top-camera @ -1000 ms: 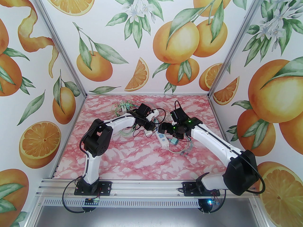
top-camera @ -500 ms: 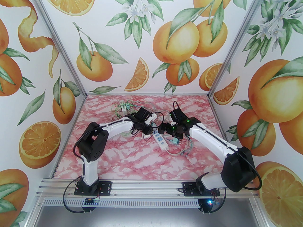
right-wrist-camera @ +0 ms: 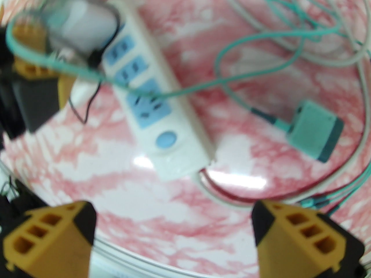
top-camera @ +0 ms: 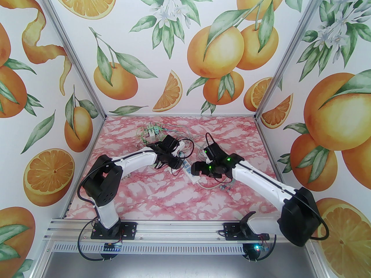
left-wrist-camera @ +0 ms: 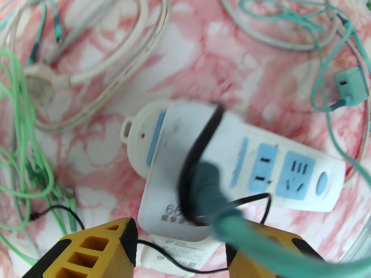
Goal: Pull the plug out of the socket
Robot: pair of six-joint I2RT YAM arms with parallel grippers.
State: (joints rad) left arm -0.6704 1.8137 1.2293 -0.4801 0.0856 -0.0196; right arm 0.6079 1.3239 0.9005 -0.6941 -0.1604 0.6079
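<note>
The white power strip (left-wrist-camera: 289, 169) with blue sockets lies slanted on the pink marble table (top-camera: 162, 201); it also shows in the top view (top-camera: 192, 176) and the right wrist view (right-wrist-camera: 162, 97). A white plug (left-wrist-camera: 162, 190) with a teal cable leans over the strip's far end, blurred. I cannot tell whether its pins sit in a socket. My left gripper (left-wrist-camera: 178, 236) is open, with the plug's lower end loose between its yellow fingers (left-wrist-camera: 127, 242). In the right wrist view the plug (right-wrist-camera: 84, 22) is beside those fingers. My right gripper (right-wrist-camera: 174, 213) hangs open above the table by the strip's cord end.
A teal adapter (right-wrist-camera: 314, 129) lies loose to the right of the strip. Green cables (left-wrist-camera: 17, 126) and a white cord with a round plug (left-wrist-camera: 37, 80) clutter the left and back. More adapters (top-camera: 150, 132) sit at the back left. Walls close in on three sides.
My left gripper's jaws have spread apart and the left arm has drawn back towards its base. The right gripper moved left and nearer. The strip slid slightly towards the near left.
</note>
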